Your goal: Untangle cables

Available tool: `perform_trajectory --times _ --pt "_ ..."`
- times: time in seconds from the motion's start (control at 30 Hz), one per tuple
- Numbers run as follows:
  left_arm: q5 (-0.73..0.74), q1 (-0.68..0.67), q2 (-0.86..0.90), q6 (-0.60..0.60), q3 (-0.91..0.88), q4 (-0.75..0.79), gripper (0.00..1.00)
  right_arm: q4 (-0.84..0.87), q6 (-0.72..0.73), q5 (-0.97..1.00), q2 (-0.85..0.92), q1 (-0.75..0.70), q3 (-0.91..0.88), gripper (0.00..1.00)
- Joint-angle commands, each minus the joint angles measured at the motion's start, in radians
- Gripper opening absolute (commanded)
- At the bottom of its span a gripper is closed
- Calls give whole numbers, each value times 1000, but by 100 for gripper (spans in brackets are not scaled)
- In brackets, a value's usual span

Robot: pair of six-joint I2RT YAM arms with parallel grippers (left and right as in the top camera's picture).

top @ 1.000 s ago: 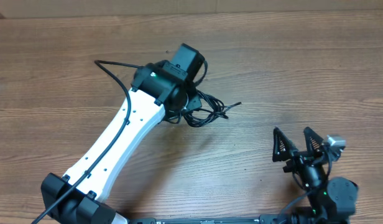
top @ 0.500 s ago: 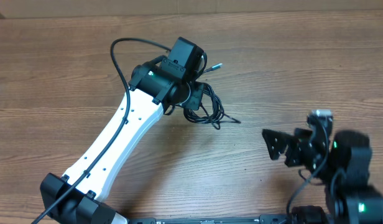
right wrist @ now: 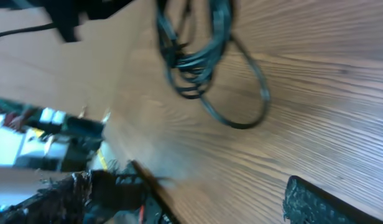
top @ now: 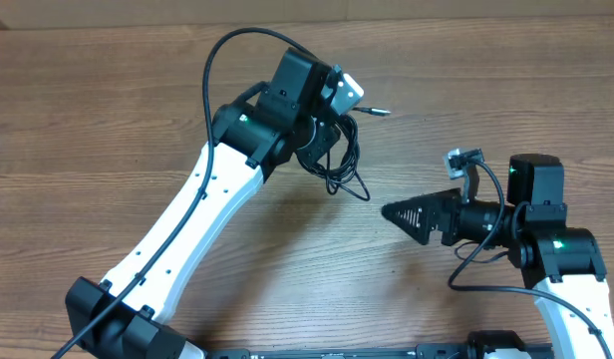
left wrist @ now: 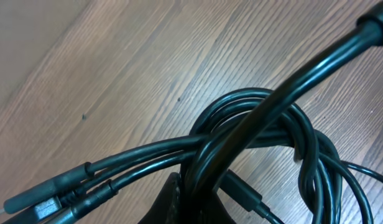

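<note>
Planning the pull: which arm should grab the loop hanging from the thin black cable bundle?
Likely right: right gripper is open, aimed at the loop; left gripper is shut on the bundle.

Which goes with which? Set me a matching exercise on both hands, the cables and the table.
1. left hand
2. right hand
3. cables
4. table

A. open, holding nothing
B. brown wood grain
C. shut on the cables
D. black, looped in a bundle

Pairs: 1-C, 2-A, 3-D, 4-B
</note>
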Motion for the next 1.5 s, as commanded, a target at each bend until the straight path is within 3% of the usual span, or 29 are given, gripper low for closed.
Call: perform_trajectory --times 0.0,0.17,0.33,0.43,0.53,0.83,1.03,1.17,1.23,1.47 --pt "5 -18 -16 29 29 24 4 8 -90 -105 -6 -2 28 95" --pt "5 -43 -15 30 29 26 4 11 -129 -98 -6 2 28 93" --pt "7 -45 -15 -29 29 23 4 18 -130 -99 -6 8 28 81" --pt "8 -48 -15 -135 29 20 4 53 -202 -92 -6 50 28 79" --pt "26 -48 -15 -323 29 -29 4 85 -211 57 -6 107 28 77" --pt "32 -48 -15 -380 29 -91 4 129 -212 138 -3 132 28 72" --pt "21 -48 -15 -625 29 -106 4 132 -212 138 19 132 27 67" --pt "-154 -48 -15 -827 29 -116 4 132 -212 138 30 132 27 65" --pt "-175 -48 -15 -893 29 -121 4 133 -212 138 30 132 27 65" --pt "-156 -48 -15 -977 29 -142 4 150 -330 209 31 132 27 59"
